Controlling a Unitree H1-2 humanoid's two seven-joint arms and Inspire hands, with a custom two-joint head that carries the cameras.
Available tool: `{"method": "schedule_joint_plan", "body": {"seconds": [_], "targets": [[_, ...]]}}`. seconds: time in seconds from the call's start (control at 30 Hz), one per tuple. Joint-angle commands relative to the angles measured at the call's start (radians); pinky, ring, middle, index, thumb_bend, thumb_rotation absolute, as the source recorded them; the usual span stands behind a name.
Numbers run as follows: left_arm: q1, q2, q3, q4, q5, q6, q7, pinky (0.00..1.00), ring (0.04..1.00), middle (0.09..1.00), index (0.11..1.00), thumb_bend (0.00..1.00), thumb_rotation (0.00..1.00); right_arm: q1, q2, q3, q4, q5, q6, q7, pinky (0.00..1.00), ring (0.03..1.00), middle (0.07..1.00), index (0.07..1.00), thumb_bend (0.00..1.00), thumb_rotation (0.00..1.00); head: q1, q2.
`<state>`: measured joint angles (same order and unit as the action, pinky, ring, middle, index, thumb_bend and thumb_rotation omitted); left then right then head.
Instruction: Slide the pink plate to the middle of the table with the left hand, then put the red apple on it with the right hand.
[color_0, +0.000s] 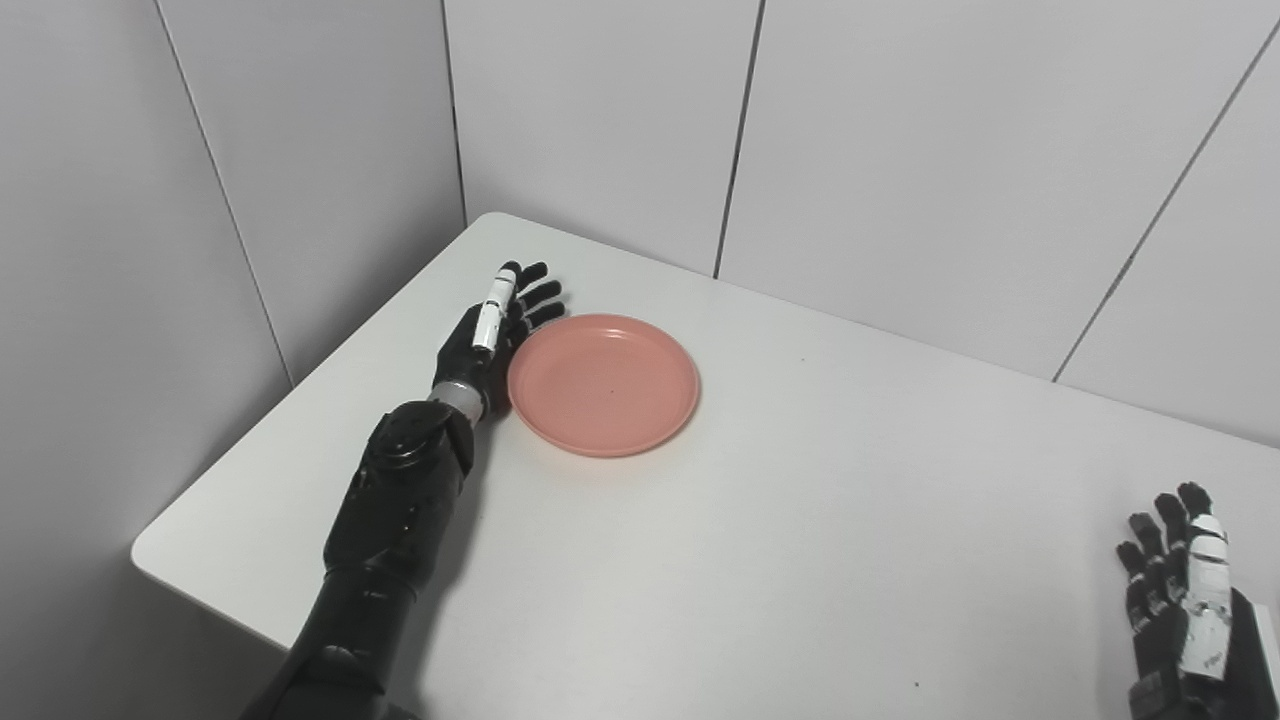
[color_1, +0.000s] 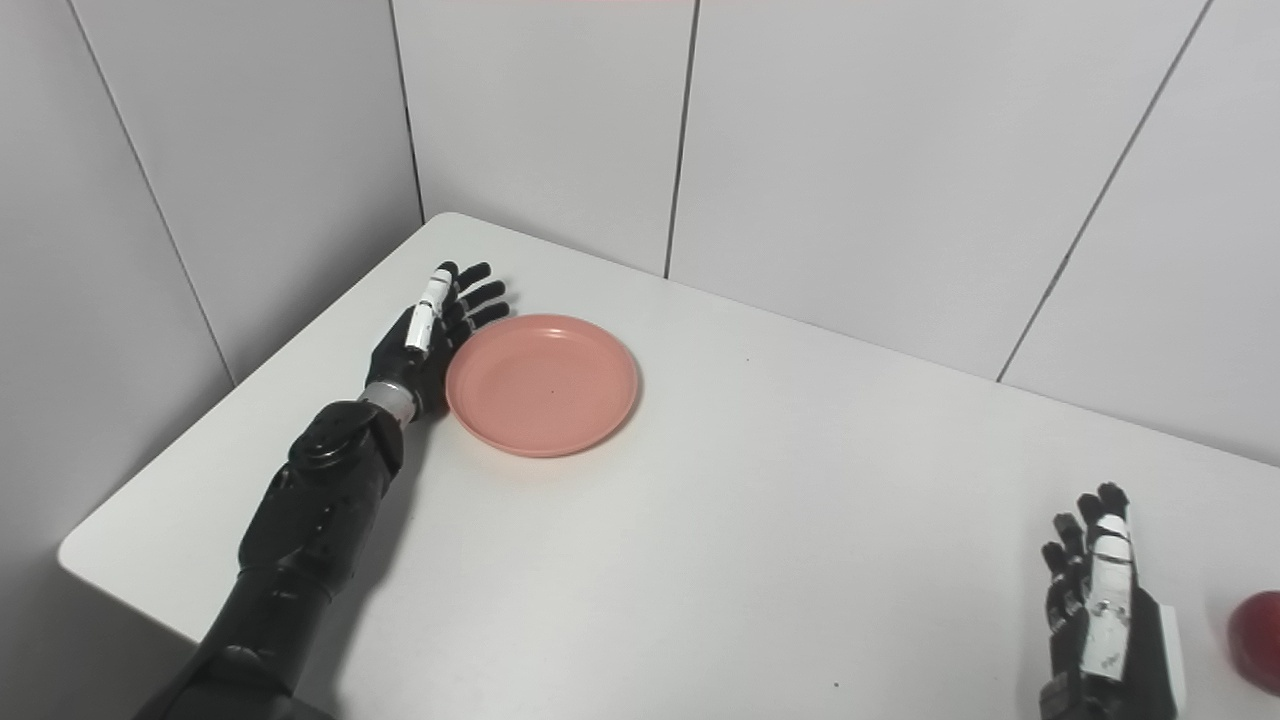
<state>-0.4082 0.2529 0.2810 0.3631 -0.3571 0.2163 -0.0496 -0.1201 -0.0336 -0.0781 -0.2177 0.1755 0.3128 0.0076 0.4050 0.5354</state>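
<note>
Black left hand (color_0: 495, 335) flat against the left rim of the round pink plastic plate (color_0: 603, 384), fingers straight, holding nothing.
Black right hand (color_1: 1100, 610) spread, empty, just left of the red apple (color_1: 1257, 625) at the white table's (color_1: 750, 520) near right.

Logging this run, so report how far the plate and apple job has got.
Nothing is finished yet. The pink plate sits at the table's far left, not its middle. In hand: the open left hand stands edge-on against the plate's left rim, placed to slide it. Left: the slide, then the red apple, which lies untouched at the right edge beside the open right hand.
</note>
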Motion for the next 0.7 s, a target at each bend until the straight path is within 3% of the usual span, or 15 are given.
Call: {"method": "schedule_joint_plan", "body": {"seconds": [0.0,0.67], "targets": [[-0.031,-0.010,-0.015,-0.006,0.014,-0.001,-0.003,0.84,0.851,0.858,0.846,0.29,1.00,-0.021,0.004,-0.001,-0.036,0.005,0.000,0.000,1.00,0.983,1.000,1.000,0.11,1.00,-0.001,0.001],[-0.023,-0.046,-0.049,-0.039,0.030,0.007,-0.015,0.85,0.851,0.858,0.841,0.31,1.00,-0.022,-0.001,-0.001,-0.020,0.006,-0.015,0.006,1.00,0.979,0.999,1.000,0.11,1.00,-0.009,0.012]]}}
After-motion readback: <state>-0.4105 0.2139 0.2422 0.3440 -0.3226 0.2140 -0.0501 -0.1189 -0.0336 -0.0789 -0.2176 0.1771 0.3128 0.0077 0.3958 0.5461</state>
